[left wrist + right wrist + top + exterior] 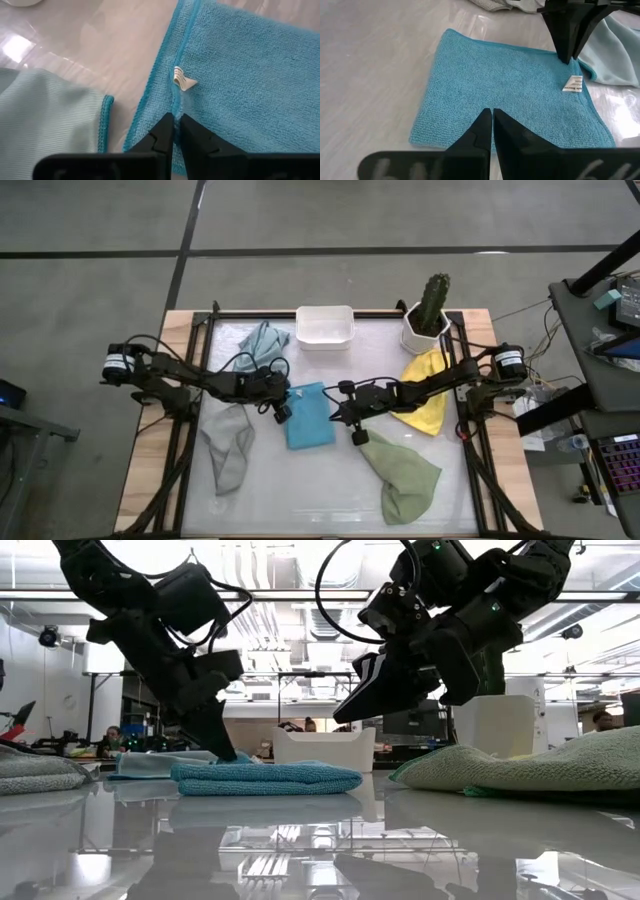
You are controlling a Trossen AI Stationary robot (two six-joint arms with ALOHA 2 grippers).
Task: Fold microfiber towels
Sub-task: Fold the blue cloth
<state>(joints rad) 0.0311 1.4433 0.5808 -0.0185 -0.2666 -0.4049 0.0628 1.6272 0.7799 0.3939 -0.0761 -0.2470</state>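
The bright blue towel (pixel 310 416) lies folded flat in the middle of the table. My left gripper (pixel 175 131) is shut at its left hemmed edge, close to a small white tag (pixel 184 80). My right gripper (pixel 491 120) is shut with nothing in it. It hovers above the towel's right side, and the low view shows it raised clear (pixel 362 705). The grey towel (pixel 228 448) lies at the left and the pale blue-grey one (pixel 263 340) at the far left. The sage green towel (pixel 405 477) is at the near right and the yellow one (pixel 425 402) at the right. My left gripper pinches the bright blue towel's hemmed left edge (pixel 176 107) between its two fingertips, just short of the white tag. The fingers slant down from the table's left (pixel 220 745). How many layers they hold I cannot tell. The towel lies flat on the table.
A white plastic tub (pixel 325 327) stands at the far edge, and a potted cactus (pixel 431 315) at the far right. The pale blue-grey towel's corner (pixel 55 120) lies close beside the blue towel's left edge. Bare table shows along the near edge.
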